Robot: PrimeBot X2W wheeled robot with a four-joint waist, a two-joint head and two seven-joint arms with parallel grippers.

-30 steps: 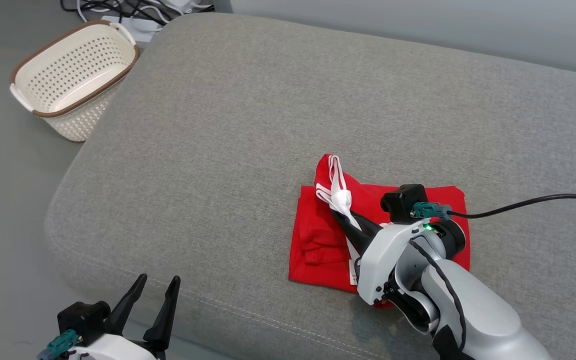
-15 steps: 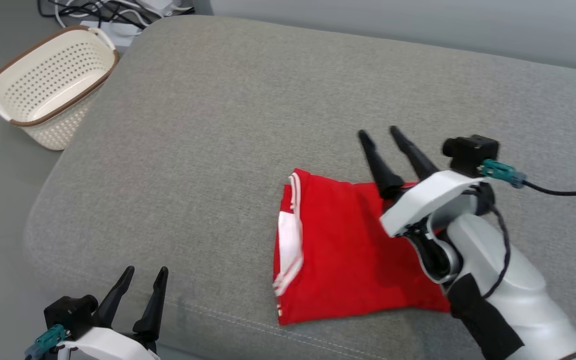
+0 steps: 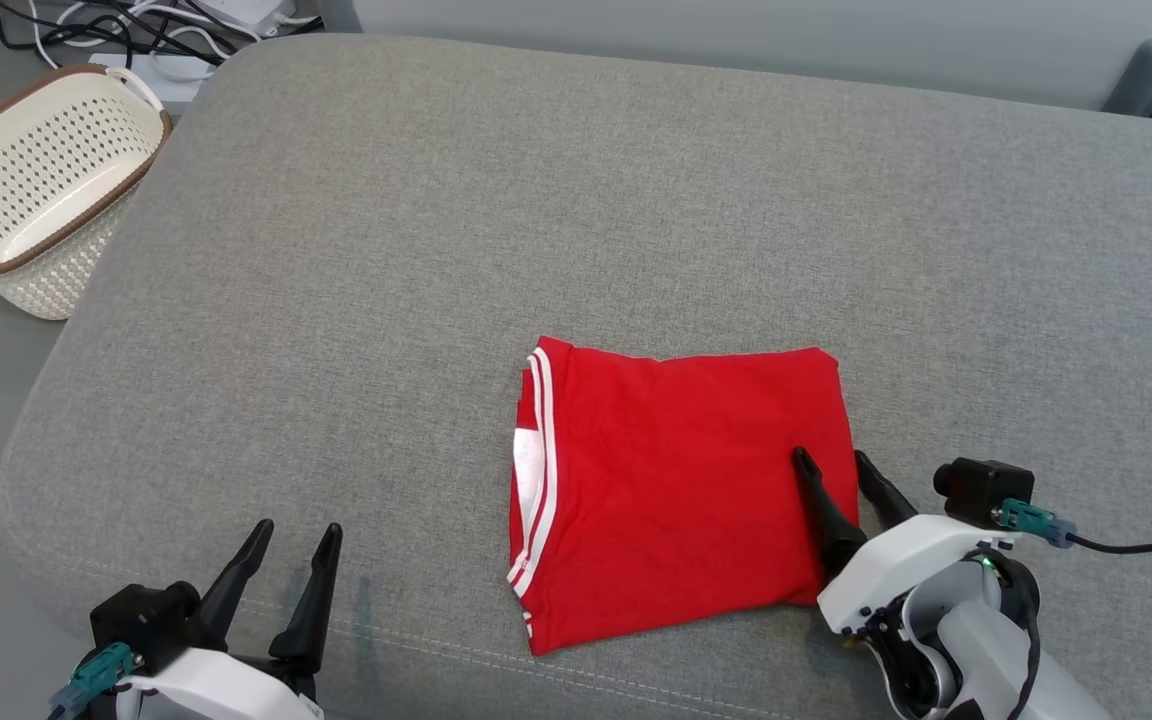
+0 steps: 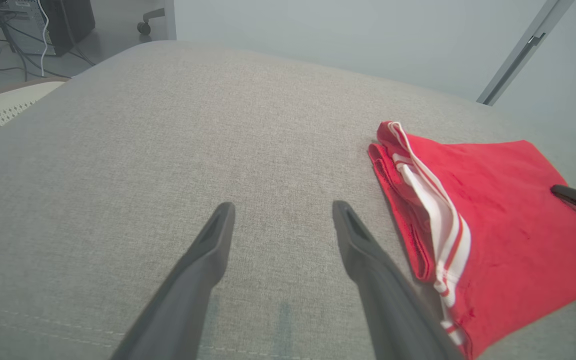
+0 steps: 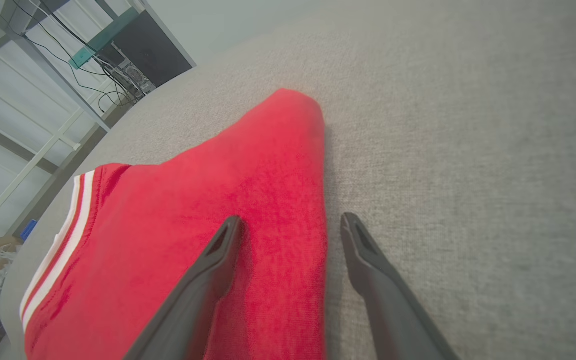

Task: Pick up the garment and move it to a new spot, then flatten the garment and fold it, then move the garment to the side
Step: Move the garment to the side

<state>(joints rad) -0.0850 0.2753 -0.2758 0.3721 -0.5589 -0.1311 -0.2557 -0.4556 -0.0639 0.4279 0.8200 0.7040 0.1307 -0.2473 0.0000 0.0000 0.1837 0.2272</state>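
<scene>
Red garment (image 3: 681, 490) is folded into a rough rectangle and lies flat on the sofa (image 3: 576, 200), near the front edge and a bit right of the middle, with the white-striped trim on its left side. The right hand (image 3: 831, 457) is open and gripping nothing, one finger over the garment's right edge, the other over bare sofa. The left hand (image 3: 298, 528) is open too, at the front-left edge, well apart from the garment. A basket (image 3: 46, 290) sits on the floor off the far-left corner.

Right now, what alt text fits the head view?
A folded red garment with white stripes lies on a grey cushion. The open right gripper is at its right edge; the open left gripper sits lower left, a cream basket upper left.
</scene>
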